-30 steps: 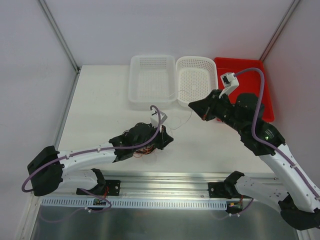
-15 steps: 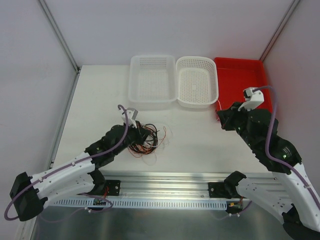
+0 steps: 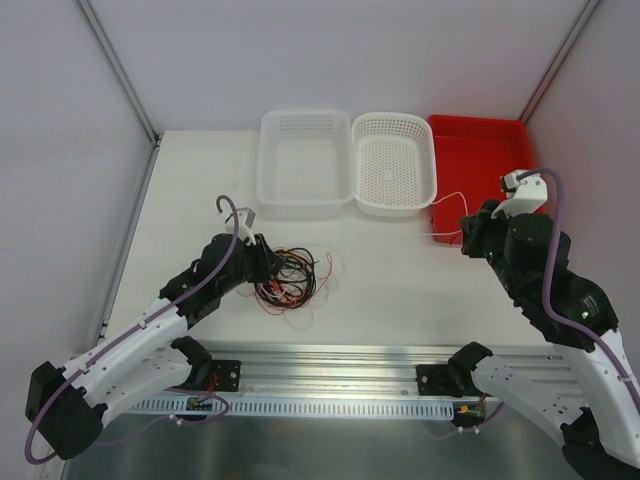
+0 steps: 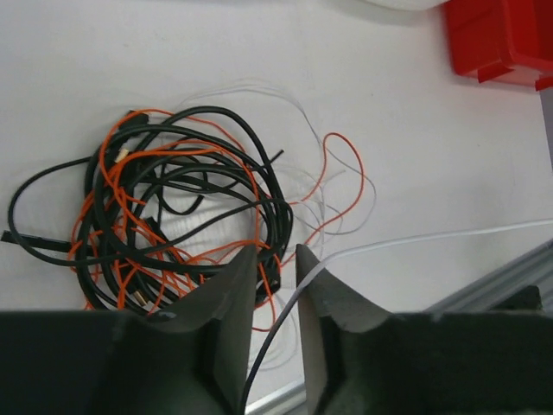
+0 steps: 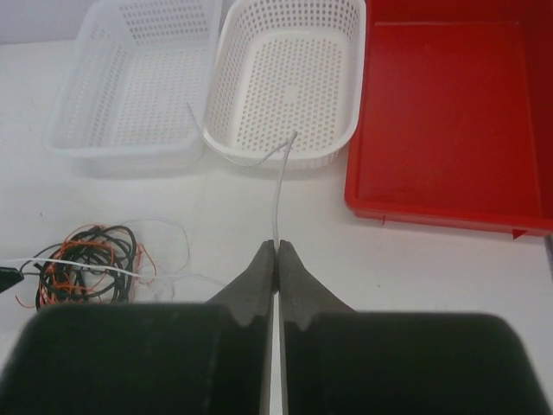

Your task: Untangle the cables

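Orange-black cables (image 3: 288,282), thin loops, probably plastic-sheathed

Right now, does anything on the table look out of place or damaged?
Nothing looks damaged. The only disorder is the cables: black and orange ones lie knotted in one heap on the table, while the right gripper pinches a white cable.

white table (image 3: 200,180) | cables (image 3: 290,278) tangled, front-L | rect basket (image 3: 304,160), oval basket (image 3: 395,165), red tray (image 3: 475,165) in row at back
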Robot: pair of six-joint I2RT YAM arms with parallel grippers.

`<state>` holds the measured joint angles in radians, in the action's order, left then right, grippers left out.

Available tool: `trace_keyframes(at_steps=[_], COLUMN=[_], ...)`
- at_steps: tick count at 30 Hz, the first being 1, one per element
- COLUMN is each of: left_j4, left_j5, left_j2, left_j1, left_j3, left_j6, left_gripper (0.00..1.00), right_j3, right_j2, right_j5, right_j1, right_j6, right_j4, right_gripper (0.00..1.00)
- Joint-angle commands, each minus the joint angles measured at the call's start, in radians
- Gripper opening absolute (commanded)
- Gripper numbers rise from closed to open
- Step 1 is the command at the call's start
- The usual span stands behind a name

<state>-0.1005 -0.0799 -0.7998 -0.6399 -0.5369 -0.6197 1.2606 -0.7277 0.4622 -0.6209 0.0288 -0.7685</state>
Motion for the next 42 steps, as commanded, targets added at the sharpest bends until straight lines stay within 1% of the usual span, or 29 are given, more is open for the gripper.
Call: trace_keyframes(at_steps=[1,2,3,4,6,7,8,10,11,12,13,18,21,24,25,27,28,31,35,38,42], left_j4=[-0.025,-0.025,-0.027,-0.027,-0.034,-0.042,-0.053,-0.099,-0.119,-0.137,-0.177,-0.289,-0.346,-0.361,-0.364,-0.369,-0.370,-0.369,-0.369,-0.369,-0.370], left_j5=[0.118,0.159,0.172,0.184,0.207,0.209,0.200,0.183,0.174,0.151,0.143,0.060,-0.015,-0.093,-0.113,-0.162,-0.178,-0.230,-0.280,-0.316,-0.353], left_j2=[-0.045,-0.068,-0.076,-0.082,-0.095,-0.096,-0.105,-0.110,-0.116,-0.121,-0.121,-0.102,-0.078,-0.046,-0.036,-0.012,0.008,0.046,0.073,0.068,0.059], left_j1=[0.006,0.006,0.006,0.006,0.006,0.006,0.008,0.008,0.011,0.011,0.016,0.023,0.026,0.025,0.025,0.025,0.025,0.026,0.025,0.026,0.026], left_j3=[-0.113,-0.130,-0.147,-0.178,-0.208,-0.236,-0.251,-0.293,-0.304,-0.316,-0.336,-0.379,-0.387,-0.353,-0.342,-0.321,-0.295,-0.240,-0.196,-0.192,-0.189], left_j6=[0.006,0.018,0.023,0.038,0.049,0.057,0.070,0.099,0.110,0.123,0.144,0.224,0.288,0.354,0.382,0.402,0.414,0.419,0.413,0.414,0.423], left_gripper=[0.27,0.32,0.41,0.48,0.58,0.65,0.67,0.76,0.78,0.80,0.84,0.99,0.99,0.99,0.99,0.99,0.99,0.99,0.99,0.99,0.99], right_j3=[0.129,0.155,0.178,0.234,0.295,0.360,0.393,0.475,0.499,0.517,0.529,0.583,0.583,0.582,0.580,0.577,0.568,0.563,0.601,0.655,0.736], right_j2=[-0.050,-0.067,-0.082,-0.120,-0.160,-0.200,-0.222,-0.272,-0.288,-0.300,-0.314,-0.383,-0.406,-0.440,-0.450,-0.475,-0.501,-0.559,-0.619,-0.657,-0.729], right_j5=[0.043,0.039,0.038,0.039,0.041,0.041,0.041,0.041,0.041,0.046,0.050,0.107,0.139,0.162,0.165,0.161,0.159,0.153,0.099,0.046,0.020], right_j1=[0.016,0.020,0.024,0.029,0.042,0.047,0.055,0.065,0.072,0.076,0.079,0.127,0.168,0.210,0.220,0.257,0.271,0.314,0.380,0.401,0.417], right_j6=[-0.085,-0.099,-0.121,-0.133,-0.153,-0.156,-0.158,-0.176,-0.187,-0.199,-0.228,-0.338,-0.412,-0.507,-0.535,-0.610,-0.638,-0.696,-0.662,-0.616,-0.612], right_j4=[0.050,0.057,0.061,0.069,0.067,0.066,0.058,0.061,0.067,0.077,0.104,0.199,0.308,0.438,0.505,0.569,0.628,0.713,0.736,0.707,0.703], right_gripper=[0.01,0.01,0.01,0.01,0.01,0.01,0.01,0.01,0.01,0.01,0.01,0.01,0.01,0.02,0.03,0.03,0.04,0.04,0.04,0.04,0.05])
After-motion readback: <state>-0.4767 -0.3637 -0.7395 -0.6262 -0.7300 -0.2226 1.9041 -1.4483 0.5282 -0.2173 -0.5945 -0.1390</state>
